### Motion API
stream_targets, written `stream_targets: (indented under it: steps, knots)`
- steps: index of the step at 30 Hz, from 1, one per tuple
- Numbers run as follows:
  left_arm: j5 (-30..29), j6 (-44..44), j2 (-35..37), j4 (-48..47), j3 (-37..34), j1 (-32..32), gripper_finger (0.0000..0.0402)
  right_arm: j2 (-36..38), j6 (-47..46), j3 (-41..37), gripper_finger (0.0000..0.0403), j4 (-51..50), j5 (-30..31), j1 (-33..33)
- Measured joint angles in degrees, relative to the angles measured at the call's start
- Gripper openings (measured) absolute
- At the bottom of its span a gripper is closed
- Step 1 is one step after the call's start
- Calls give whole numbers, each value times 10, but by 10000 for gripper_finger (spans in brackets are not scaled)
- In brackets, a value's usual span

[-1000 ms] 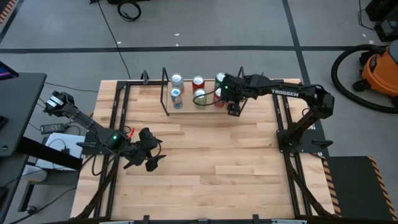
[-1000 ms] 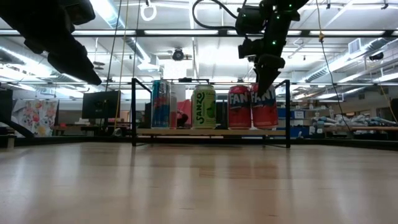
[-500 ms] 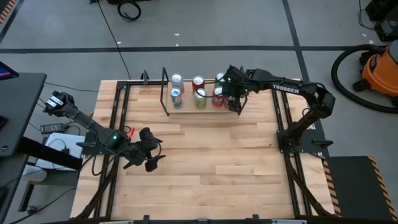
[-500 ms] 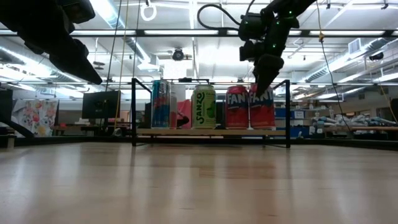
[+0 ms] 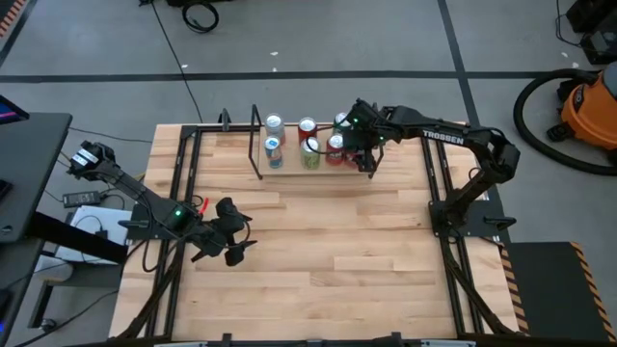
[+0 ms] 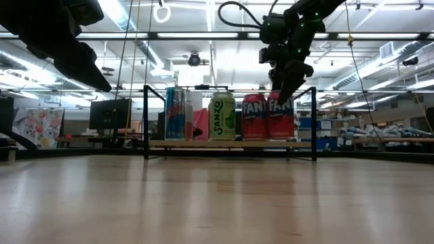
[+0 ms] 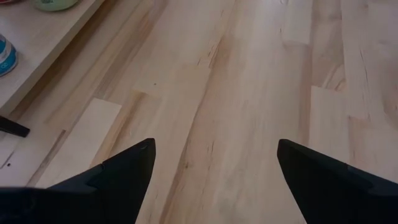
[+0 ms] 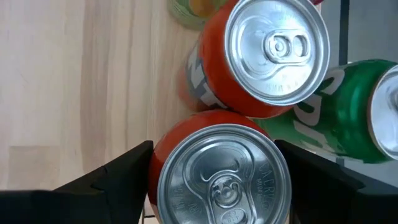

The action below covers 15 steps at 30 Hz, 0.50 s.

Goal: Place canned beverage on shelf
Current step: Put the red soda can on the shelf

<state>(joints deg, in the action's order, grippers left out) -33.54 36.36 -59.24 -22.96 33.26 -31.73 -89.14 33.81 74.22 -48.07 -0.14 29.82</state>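
The red can [image 8: 217, 180] stands upright on the shelf [image 6: 230, 144], at the right end of the near row, touching a second red can [image 8: 261, 56] beside it. The right hand [image 8: 214, 177] hangs directly over it, its two fingers [image 8: 112, 180] apart and flanking the can's sides; from the wrist view I cannot tell whether they press the wall or just clear it.

A drink can of this kind is likely rigid while full, moderately heavy for its bulk, and smooth-walled, so it may slip under a light pinch and dent under a hard one. The sensible hold is across the cylindrical wall, below the rim, with the fingers on opposite sides. The neighbour stands so close that any sideways nudge could topple both.

Compared with a second ago, the right hand has moved left along the shelf, and the red can has slid left with it, closing on the others. The left hand [image 7: 211, 180] waits with fingers apart over the near-left bench [image 5: 318, 260], unchanged.
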Motion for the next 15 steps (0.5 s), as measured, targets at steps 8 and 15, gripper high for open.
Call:
stream_targets:
  steps: [8, 15]
  knots:
    - [0, 0, 0, 0, 0, 0, 347, 0, 5, 0, 325, -6, -15, 0]
    - [0, -1, 0, -1, 0, 0, 347, 3, 3, -23, 339, 11, -2, 0]
